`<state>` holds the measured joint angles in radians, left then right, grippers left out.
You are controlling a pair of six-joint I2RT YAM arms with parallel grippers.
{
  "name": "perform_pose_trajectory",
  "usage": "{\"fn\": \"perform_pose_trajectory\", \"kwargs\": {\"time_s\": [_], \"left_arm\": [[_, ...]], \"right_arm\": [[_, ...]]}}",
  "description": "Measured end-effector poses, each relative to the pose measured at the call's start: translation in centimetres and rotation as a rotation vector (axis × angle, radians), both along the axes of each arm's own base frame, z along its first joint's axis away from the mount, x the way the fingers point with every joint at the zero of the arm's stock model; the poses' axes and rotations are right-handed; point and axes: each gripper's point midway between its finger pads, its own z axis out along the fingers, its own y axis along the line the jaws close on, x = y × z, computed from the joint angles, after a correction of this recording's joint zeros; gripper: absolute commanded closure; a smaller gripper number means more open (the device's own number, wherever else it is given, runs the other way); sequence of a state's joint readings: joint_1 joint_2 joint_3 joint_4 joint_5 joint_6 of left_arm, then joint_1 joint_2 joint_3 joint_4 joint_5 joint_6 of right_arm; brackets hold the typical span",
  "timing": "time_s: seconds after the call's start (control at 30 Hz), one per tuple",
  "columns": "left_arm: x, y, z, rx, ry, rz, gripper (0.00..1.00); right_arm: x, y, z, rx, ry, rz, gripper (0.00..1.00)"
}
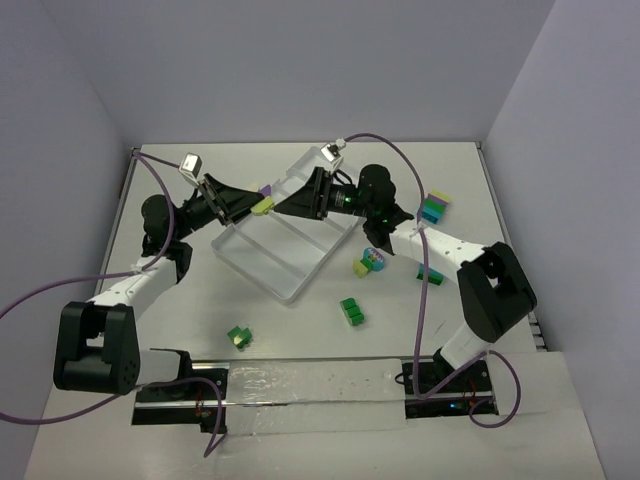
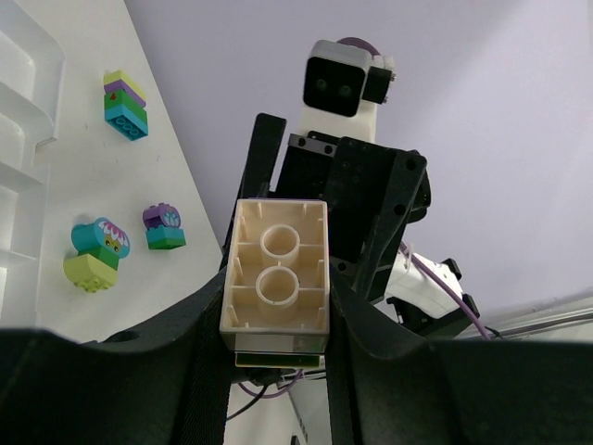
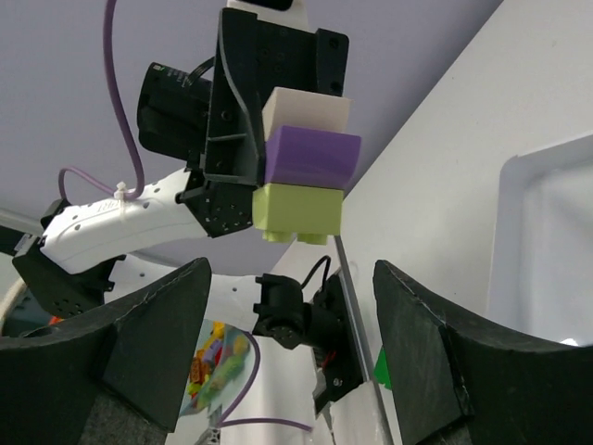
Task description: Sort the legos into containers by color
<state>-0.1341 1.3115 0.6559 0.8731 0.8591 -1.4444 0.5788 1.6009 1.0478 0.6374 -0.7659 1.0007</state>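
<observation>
Top external view lets us count: one clear, translucent-white rectangular plastic tray (image 1: 285,292) with long parallel compartments, and one three-brick stack of peach, purple and yellow-green (image 1: 263,203). That stack is clamped in the left gripper (image 1: 256,206) and raised over the tray's far-left edge. The right gripper (image 1: 288,204) points at it, nearly tip to tip.

Loose on the white table (image 1: 300,345) we count five things:
- a small green brick (image 1: 239,337) near the left base;
- a second green brick (image 1: 351,311) by the tray's near corner;
- one yellow-green, teal and purple clump (image 1: 368,262) just beside the tray;
- one small teal and green clump beside the right arm;
- one tall mixed stack (image 1: 434,207) near the right edge.

Only the left wrist view shows the held stack's hollow peach underside with two round tubes, squeezed between both fingers (image 2: 195,371). Only the right wrist view shows that gripper's fingers (image 3: 139,334) spread wide with nothing between them, the stack ahead of them.
</observation>
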Motion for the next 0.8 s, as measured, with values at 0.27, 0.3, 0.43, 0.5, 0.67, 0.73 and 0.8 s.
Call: {"fn": "perform_pose_trajectory", "kwargs": {"time_s": [0.27,0.3,0.43,0.5,0.67,0.73,0.8], "left_arm": [[0.4,-0.2,-0.4,-0.008,0.013,-0.005,1.0],[0.4,-0.2,-0.4,-0.008,0.013,-0.005,1.0],[0.3,-0.4,-0.5,-0.005,0.01,-0.01,1.0],[0.2,-0.4,-0.5,-0.005,0.009,-0.01,1.0],[0.3,-0.4,-0.4,-0.006,0.01,-0.01,1.0],[0.2,-0.4,-0.4,-0.006,0.01,-0.01,1.0],[0.2,-0.5,-0.5,-0.006,0.009,-0.013,1.0]], "right_arm": [[0.1,1.2,-0.8,0.002,0.038,0.037,0.32],[0.1,1.2,-0.7,0.006,0.037,0.039,0.32],[0.0,1.5,0.2,0.031,0.02,0.053,0.35],[0.1,1.6,0.2,0.034,0.02,0.056,0.36],[0.5,1.9,0.0,0.037,0.037,0.059,0.43],[0.5,2.0,-0.1,0.038,0.041,0.059,0.44],[0.5,2.0,-0.1,0.039,0.046,0.06,0.46]]}}
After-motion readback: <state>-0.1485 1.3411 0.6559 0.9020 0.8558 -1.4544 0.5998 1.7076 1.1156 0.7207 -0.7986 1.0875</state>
